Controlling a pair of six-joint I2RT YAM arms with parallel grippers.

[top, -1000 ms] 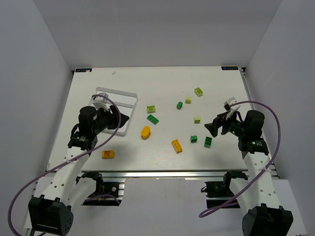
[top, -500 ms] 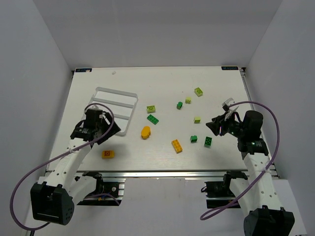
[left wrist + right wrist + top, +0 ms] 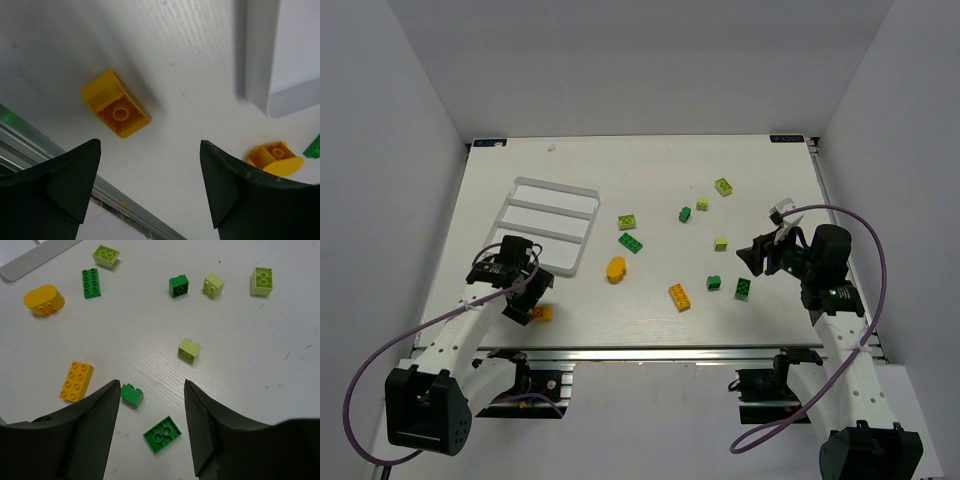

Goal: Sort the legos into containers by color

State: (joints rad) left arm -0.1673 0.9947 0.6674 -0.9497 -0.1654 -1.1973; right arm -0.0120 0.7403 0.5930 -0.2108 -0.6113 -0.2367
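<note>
The whitish-grey divided tray [image 3: 556, 187] lies at the back left, and its corner shows in the left wrist view [image 3: 280, 55]. My left gripper [image 3: 525, 300] is open and empty just above an upturned orange brick [image 3: 116, 110] near the table's front edge [image 3: 542, 313]. An orange oval brick [image 3: 616, 268] and an orange long brick [image 3: 679, 296] lie mid-table. My right gripper [image 3: 151, 387] is open and empty over a small dark green brick [image 3: 132, 394] and an upturned dark green brick [image 3: 162, 434]. Lime bricks [image 3: 189, 349] and more dark green ones [image 3: 178, 286] are scattered beyond.
The metal rail of the table's front edge [image 3: 55, 160] runs right beside the left gripper. The right gripper [image 3: 755, 258] hovers at the right side of the table. White walls enclose the table on three sides.
My left gripper has swung from beside the tray back toward the front edge and now hangs over the orange brick there. The right arm has barely moved.
</note>
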